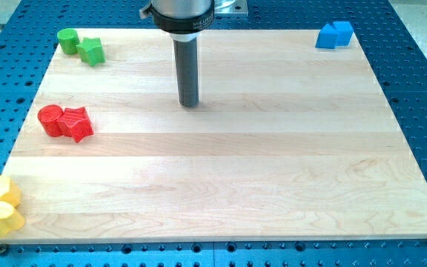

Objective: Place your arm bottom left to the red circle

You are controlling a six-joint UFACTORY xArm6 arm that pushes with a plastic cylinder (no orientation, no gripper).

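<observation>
We start with the tabletop point(221, 178), a pale wooden board with blocks pushed out to its edges. Our rod hangs near the top middle, and my tip point(190, 104) rests on bare wood, well apart from every block (we have no fingers to open or close, just the rod). The red circle point(50, 119) sits at the view's left edge, touching a red star-like block point(76, 124), its shape hard to make out. The circle lies left and slightly below my tip, so the spot we want is further left and lower.
</observation>
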